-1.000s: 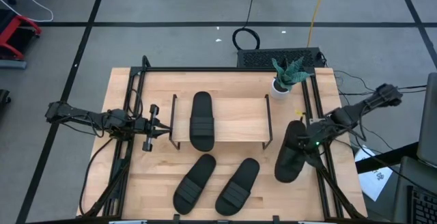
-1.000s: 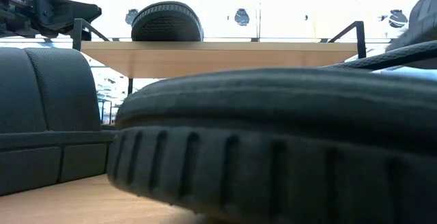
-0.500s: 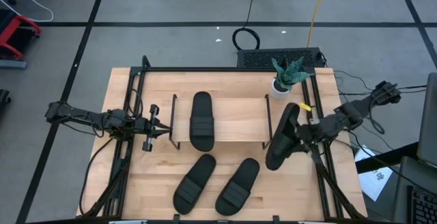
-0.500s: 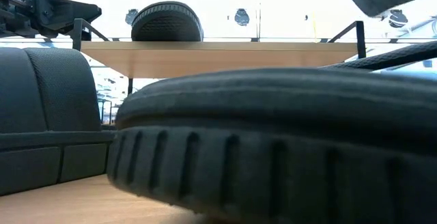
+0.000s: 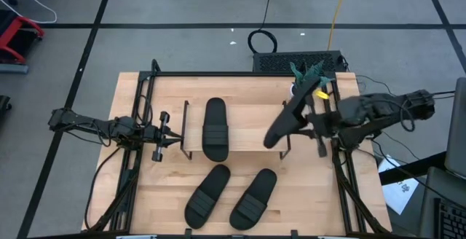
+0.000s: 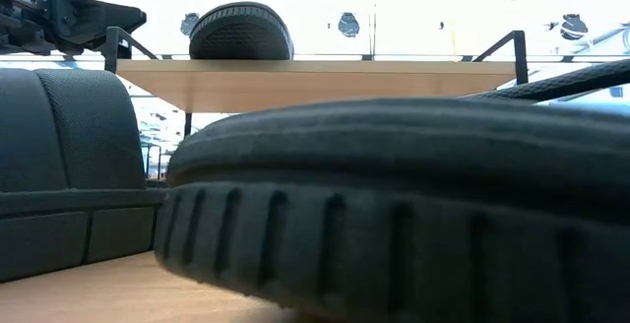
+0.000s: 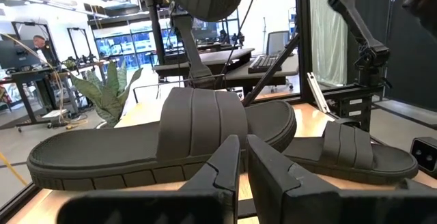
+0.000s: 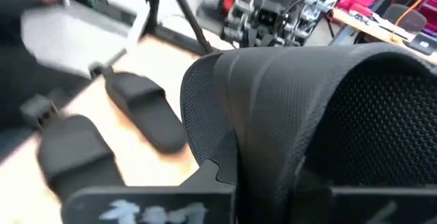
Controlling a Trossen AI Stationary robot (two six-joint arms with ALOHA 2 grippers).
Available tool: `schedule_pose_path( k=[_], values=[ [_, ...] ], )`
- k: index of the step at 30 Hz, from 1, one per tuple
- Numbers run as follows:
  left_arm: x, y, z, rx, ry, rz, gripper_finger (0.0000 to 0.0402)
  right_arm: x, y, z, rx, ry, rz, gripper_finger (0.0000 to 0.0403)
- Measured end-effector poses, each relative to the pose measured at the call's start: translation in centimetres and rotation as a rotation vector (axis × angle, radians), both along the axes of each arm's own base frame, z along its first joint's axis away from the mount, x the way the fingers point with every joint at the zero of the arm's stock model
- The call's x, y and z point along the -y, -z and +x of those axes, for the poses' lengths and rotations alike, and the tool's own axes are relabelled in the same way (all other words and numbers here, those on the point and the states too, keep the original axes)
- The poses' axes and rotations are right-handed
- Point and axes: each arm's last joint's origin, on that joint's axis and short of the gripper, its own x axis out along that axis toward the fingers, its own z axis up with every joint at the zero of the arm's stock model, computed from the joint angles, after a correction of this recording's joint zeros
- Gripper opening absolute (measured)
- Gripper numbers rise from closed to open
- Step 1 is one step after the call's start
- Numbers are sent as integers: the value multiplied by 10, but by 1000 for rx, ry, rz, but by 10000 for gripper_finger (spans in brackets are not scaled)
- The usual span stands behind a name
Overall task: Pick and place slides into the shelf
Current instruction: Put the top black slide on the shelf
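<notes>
One ribbed black slide (image 5: 284,124) hangs clamped in the right gripper (image 5: 314,119) over the wooden shelf (image 5: 251,128).

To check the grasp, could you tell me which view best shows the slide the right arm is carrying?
The high view: the carried slide hangs tilted over the shelf's right end, in the right tool. The right wrist view shows only its strap; the low view misses it.
</notes>
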Motion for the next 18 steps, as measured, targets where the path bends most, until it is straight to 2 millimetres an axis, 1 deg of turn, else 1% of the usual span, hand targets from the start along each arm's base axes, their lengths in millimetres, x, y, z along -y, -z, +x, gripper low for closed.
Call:
schedule_pose_path(
  k=[3,6,7,11,16,18],
  values=[
    [0,0,0,-5,0,1,33,7,-15,20,-64,12,-94,2],
    [0,0,0,-5,0,0,33,22,-27,38,-186,73,-141,2],
    [0,0,0,-5,0,0,33,28,-30,44,-231,80,-133,2],
    [0,1,0,-5,0,-2,33,50,-36,64,-397,30,0,2],
    [0,2,0,-20,0,7,33,73,-45,85,-516,70,97,2],
    [0,3,0,-25,-2,23,33,79,-46,93,-570,58,151,2]
  ],
)
